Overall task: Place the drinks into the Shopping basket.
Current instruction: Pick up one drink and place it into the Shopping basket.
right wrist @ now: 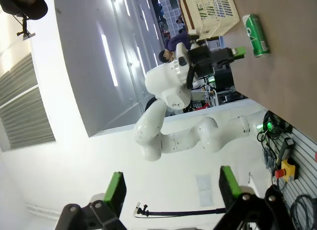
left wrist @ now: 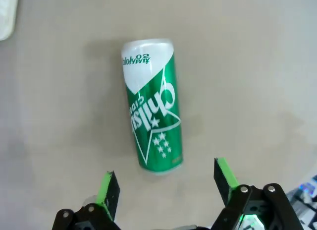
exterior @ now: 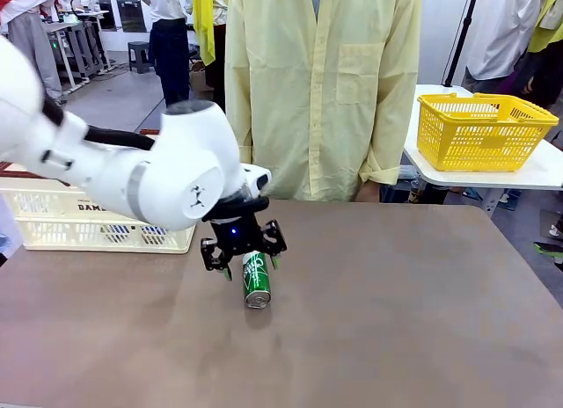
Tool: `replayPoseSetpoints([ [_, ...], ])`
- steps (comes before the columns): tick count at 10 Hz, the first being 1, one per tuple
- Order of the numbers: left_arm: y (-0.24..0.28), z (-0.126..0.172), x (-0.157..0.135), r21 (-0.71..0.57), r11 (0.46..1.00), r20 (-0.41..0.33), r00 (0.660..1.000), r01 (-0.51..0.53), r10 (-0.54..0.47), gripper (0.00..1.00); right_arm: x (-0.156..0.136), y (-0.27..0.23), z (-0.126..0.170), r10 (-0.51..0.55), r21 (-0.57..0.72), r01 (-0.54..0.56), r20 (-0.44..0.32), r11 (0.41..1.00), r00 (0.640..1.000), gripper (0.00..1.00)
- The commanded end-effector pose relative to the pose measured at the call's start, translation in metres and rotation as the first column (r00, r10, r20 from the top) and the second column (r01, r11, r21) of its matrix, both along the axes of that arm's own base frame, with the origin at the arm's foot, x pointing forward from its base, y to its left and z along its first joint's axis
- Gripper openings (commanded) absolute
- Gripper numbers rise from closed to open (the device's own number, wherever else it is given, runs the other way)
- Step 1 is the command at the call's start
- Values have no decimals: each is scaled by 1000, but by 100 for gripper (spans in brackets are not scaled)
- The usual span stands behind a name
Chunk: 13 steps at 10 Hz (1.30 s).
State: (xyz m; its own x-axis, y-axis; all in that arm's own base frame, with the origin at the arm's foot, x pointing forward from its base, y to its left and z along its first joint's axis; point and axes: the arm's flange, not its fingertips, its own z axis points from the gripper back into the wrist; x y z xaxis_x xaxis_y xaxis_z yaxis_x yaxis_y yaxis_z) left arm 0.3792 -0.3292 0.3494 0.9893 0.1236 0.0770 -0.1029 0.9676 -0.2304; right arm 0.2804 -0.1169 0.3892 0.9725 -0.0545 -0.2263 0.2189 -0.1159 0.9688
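From the front we count one green can lying on its side on the brown table, and one cream crate at the table's left edge, partly hidden behind the left arm. The left gripper hangs just over the can's far end, jaws wide, holding nothing. A person in a pale yellow coat stands at the far side; one yellow mesh basket sits on a white side table.

Through the left wrist camera we see that one can flat on the table, between and ahead of the spread green pads, untouched.

In the right wrist view, the right gripper is spread wide and empty, facing a white wall; the can and crate lie far off.
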Motion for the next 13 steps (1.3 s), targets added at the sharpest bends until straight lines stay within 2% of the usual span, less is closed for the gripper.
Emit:
replayPoseSetpoints([
  [1,-23,0,22,94,995,-12,1000,16,-14,100,0,0,6,-4,11,4,1,1000,1000,100],
  [4,-28,-16,28,154,986,-48,998,57,-50,100,0,0,6,-4,11,4,1,1000,1000,100],
  [6,-32,-32,31,180,980,-28,996,89,-85,100,0,0,6,-4,11,4,1,1000,1000,100],
  [8,-32,-45,34,220,973,-18,997,72,-70,100,0,0,6,-4,11,4,1,1000,1000,100],
  [11,-32,-47,36,220,974,10,998,51,-55,100,0,0,6,-4,11,4,1,1000,1000,100],
  [12,-34,-50,37,232,972,42,998,44,-55,63,0,0,6,-4,11,4,1,1000,1000,100],
  [13,-36,-53,37,244,969,54,997,46,-61,3,0,0,6,-4,11,4,1,1000,1000,100],
])
